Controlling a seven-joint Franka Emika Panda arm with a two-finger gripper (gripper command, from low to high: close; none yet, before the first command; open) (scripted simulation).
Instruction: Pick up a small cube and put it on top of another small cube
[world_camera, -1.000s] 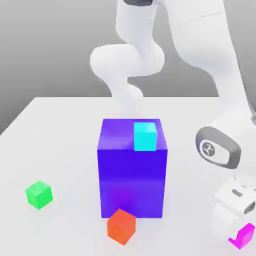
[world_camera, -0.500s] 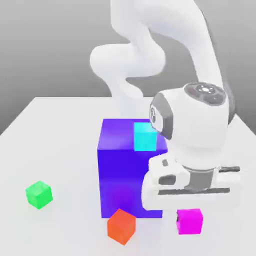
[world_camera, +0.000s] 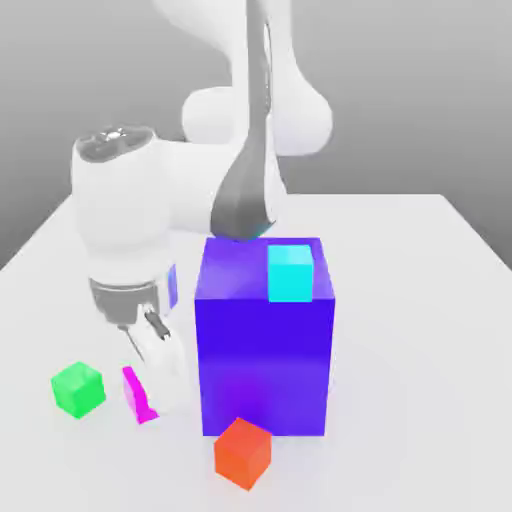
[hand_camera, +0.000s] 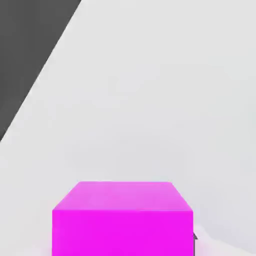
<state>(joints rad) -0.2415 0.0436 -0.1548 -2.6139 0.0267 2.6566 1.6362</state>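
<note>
The small bright magenta-pink cube (world_camera: 137, 397) is clamped in your white two-finger gripper (world_camera: 150, 395), at the exterior view's left, between a small green cube (world_camera: 78, 390) and a large blue-violet block (world_camera: 264, 365). You have a small cyan cube (world_camera: 290, 274) resting on the block, and a small orange-red cube (world_camera: 243, 454) near its base on the pale, smooth table (world_camera: 400, 400).

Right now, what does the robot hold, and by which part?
The small magenta cube, gripped by its sides between the jaws; which two sides, I cannot tell.
</note>
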